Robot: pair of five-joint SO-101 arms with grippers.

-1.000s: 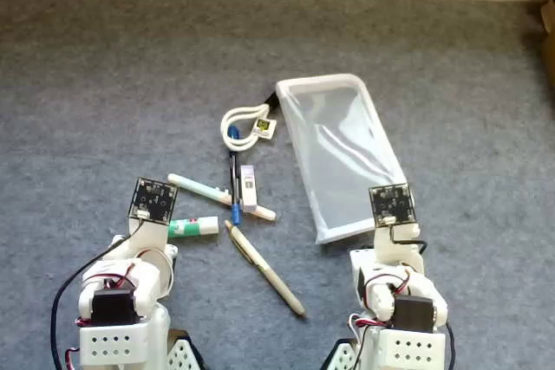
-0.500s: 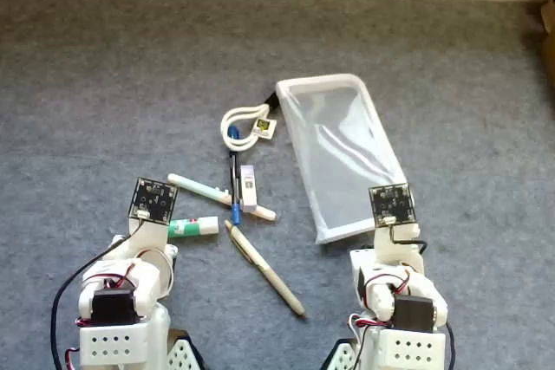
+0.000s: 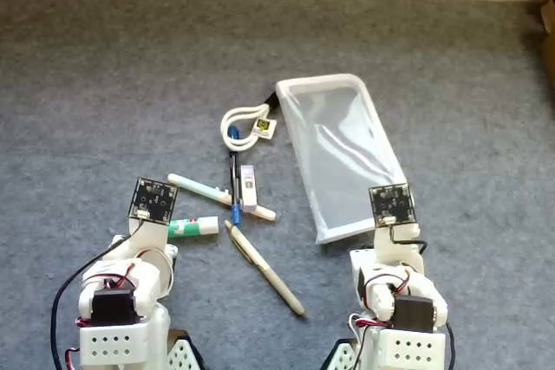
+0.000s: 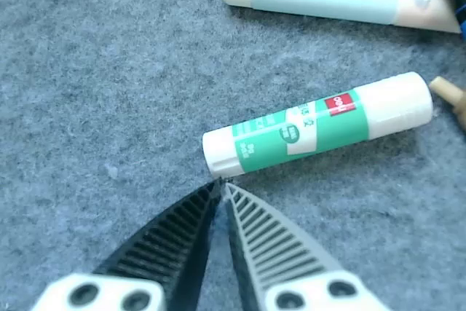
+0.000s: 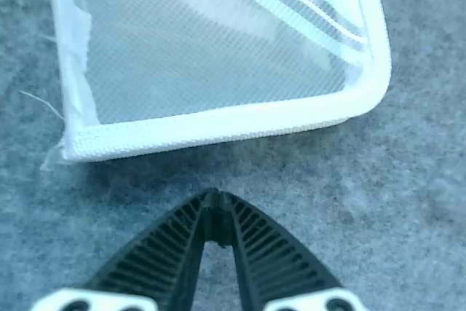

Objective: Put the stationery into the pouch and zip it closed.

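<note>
A clear mesh pouch with a white rim lies flat on the grey carpet, its white cord loop at its far left corner. Left of it lie a green-and-white glue stick, a pale green pen, a blue pen, a small white eraser and a beige pen. My left gripper is shut, tips just short of the glue stick. My right gripper is shut, just short of the pouch's near edge.
Both arms' bases sit at the near edge of the carpet. Open carpet lies beyond and to both sides of the objects. A brown object shows at the far right edge.
</note>
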